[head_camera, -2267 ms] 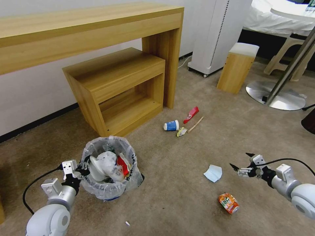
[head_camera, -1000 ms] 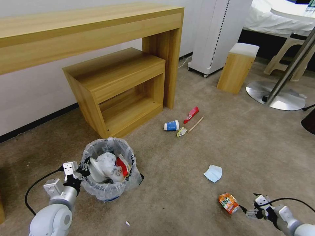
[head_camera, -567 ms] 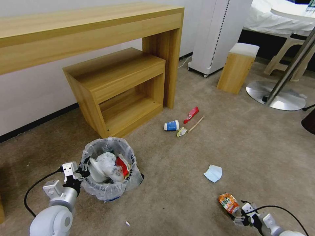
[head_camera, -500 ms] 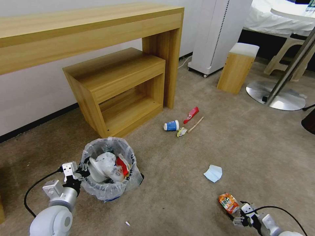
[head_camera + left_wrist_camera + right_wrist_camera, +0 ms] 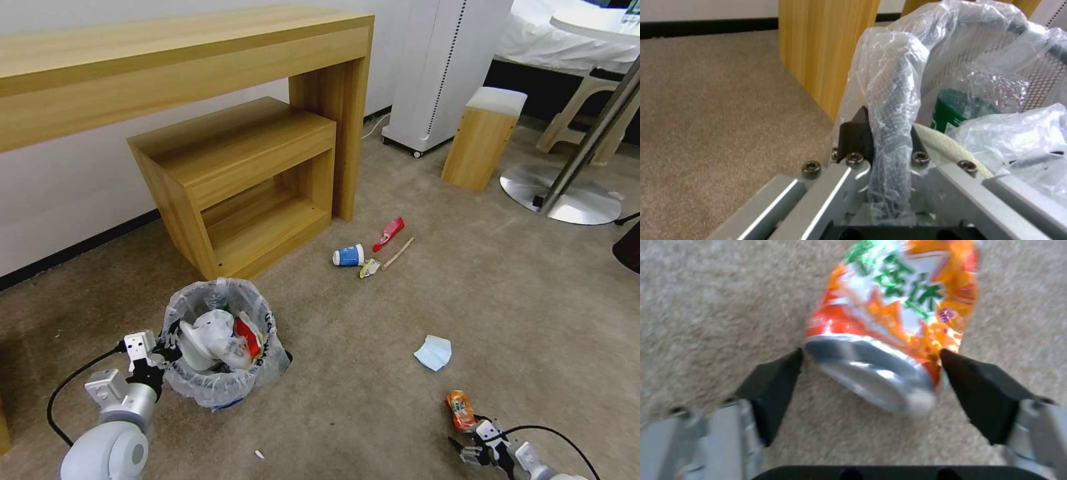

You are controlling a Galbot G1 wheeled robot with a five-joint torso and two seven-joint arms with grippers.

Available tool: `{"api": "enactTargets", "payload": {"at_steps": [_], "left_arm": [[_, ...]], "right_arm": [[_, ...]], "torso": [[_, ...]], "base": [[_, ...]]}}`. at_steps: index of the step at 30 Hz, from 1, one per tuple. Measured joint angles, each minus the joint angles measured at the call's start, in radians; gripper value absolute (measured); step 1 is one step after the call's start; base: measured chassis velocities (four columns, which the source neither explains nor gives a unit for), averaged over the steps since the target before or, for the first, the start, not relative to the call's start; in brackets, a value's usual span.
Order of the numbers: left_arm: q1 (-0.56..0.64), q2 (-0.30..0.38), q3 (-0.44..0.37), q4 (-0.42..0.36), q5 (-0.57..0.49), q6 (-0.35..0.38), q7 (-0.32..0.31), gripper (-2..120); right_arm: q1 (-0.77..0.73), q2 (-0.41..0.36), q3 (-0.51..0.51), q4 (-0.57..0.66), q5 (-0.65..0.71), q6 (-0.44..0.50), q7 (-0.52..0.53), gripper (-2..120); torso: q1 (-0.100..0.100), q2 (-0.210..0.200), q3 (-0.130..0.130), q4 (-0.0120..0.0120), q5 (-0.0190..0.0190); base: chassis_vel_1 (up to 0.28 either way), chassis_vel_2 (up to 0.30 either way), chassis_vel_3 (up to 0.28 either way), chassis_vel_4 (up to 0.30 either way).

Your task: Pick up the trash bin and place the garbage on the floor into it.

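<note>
— Where is the left gripper (image 5: 887, 140)?

— At the near rim of the small round black trash bin with the wrinkly clear plastic liner (image 5: 220, 383), which stands on the carpet before the low wooden shelf unit (image 5: 233, 177). Its jaws are clamped on the rim, liner and all (the wrist view has the black mesh edge running straight between them).

— And the right gripper (image 5: 869, 355)?

— Low at the carpet, jaws spread, one tip on each side of the crushed orange drink can (image 5: 896, 323). Whether the tips touch the can is hard to tell.

— What lies past that gripper?

— A pale blue mask (image 5: 433, 352) just beyond the can; farther off, a blue-white cup (image 5: 349, 255), a red wrapper (image 5: 389, 233) and a wooden stick (image 5: 398, 253).
</note>
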Motion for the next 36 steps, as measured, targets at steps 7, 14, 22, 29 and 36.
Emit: {"api": "enactTargets", "payload": {"at_steps": [7, 14, 22, 29, 36], "left_arm": [[-0.005, -0.007, 0.005, 0.008, 0.008, -0.004, 0.002, 2], [-0.006, -0.002, 0.007, 0.008, 0.008, -0.004, 0.003, 2], [-0.01, -0.005, 0.013, 0.02, 0.011, -0.004, 0.004, 2], [-0.015, -0.012, 0.021, 0.029, 0.013, 0.001, 0.011, 2], [-0.019, -0.021, 0.024, 0.037, 0.02, 0.002, 0.013, 2]], "right_arm": [[0.007, -0.002, 0.001, -0.003, -0.005, 0.014, 0.009, 54], [-0.004, -0.002, 0.015, -0.01, -0.014, 0.042, 0.001, 39], [-0.033, -0.01, 0.067, 0.033, -0.009, 0.095, -0.034, 28], [-0.05, -0.066, 0.18, 0.187, 0.053, 0.196, -0.143, 24], [-0.043, -0.102, 0.248, 0.351, 0.133, 0.241, -0.219, 24]], "torso": [[0.0, 0.0, 0.0, 0.0, -0.0001], [0.0, 0.0, 0.0, -0.0001, -0.0005], [0.0, 0.0, 0.0, 0.0, 0.0006], [0.0, 0.0, 0.0, 0.0001, 0.0], [0.0, 0.0, 0.0, 0.0, 0.0]], "base": [[0.0, 0.0, 0.0, 0.0], [0.0, 0.0, 0.0, 0.0], [0.0, 0.0, 0.0, 0.0], [0.0, 0.0, 0.0, 0.0], [0.0, 0.0, 0.0, 0.0]]}}
